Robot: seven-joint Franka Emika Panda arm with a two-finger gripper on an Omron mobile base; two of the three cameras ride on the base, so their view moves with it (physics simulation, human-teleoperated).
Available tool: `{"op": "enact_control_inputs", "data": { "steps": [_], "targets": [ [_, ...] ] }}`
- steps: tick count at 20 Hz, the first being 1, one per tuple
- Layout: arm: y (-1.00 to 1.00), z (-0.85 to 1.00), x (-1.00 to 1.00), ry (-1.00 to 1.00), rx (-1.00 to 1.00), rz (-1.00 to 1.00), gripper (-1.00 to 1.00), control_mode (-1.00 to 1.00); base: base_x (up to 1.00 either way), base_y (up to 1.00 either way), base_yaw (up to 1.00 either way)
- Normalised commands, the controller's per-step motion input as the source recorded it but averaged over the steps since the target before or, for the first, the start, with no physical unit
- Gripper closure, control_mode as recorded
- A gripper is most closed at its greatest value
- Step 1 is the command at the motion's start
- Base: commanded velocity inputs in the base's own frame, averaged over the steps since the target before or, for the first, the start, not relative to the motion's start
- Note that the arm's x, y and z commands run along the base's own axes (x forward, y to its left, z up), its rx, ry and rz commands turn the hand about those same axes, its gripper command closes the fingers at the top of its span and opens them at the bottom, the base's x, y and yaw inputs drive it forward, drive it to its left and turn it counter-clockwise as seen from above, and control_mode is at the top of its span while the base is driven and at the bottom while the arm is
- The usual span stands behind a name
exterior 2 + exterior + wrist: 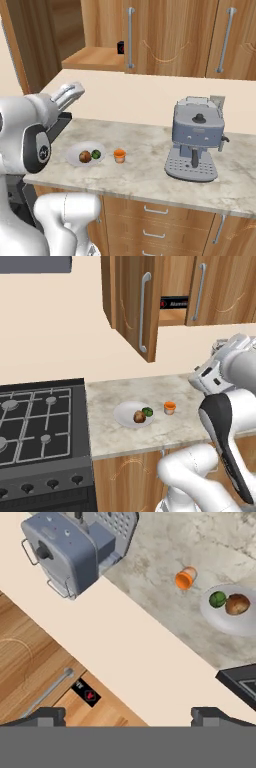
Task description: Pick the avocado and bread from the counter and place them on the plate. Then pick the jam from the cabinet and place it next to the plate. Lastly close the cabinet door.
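Hand view jaws: jaws (128, 716) stand wide apart, nothing between them, the two dark tips at the bottom edge.
desk: marbled desk (185, 393) carries plate, jar and coffee machine.
plate: white plate (125, 415) midway between the desk's front and back, just right of the stove (40, 426).
bread: brown bread (139, 416) lies on the plate.
avocado: green avocado (147, 412) on the plate, touching the bread at its 2 o'clock.
jam: orange jam (170, 408) upright on the desk, just beside the plate at its 3 o'clock, not touching.
coffee machine: grey coffee machine (196, 140) well apart from the jam, at 3 o'clock in right base view.
cabinet: wall cabinet (220, 291) above, door (131, 303) swung open.
box: black-and-red box (174, 303) on the inner shelf.
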Motion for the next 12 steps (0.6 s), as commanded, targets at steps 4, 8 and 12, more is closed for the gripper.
{"op": "enact_control_inputs", "data": {
  "steps": [4, 8, 12],
  "targets": [
    [0.34, 0.18, -0.75, 0.00, -0.19, 0.00, -1.00, -1.00, 0.00, 0.00, 0.00],
    [0.40, 0.10, -0.67, 0.00, -0.15, 0.00, -1.00, -1.00, 0.00, 0.00, 0.00],
    [0.56, 0.06, -0.52, 0.00, -0.15, 0.00, -1.00, -1.00, 0.00, 0.00, 0.00]
  ]
}}
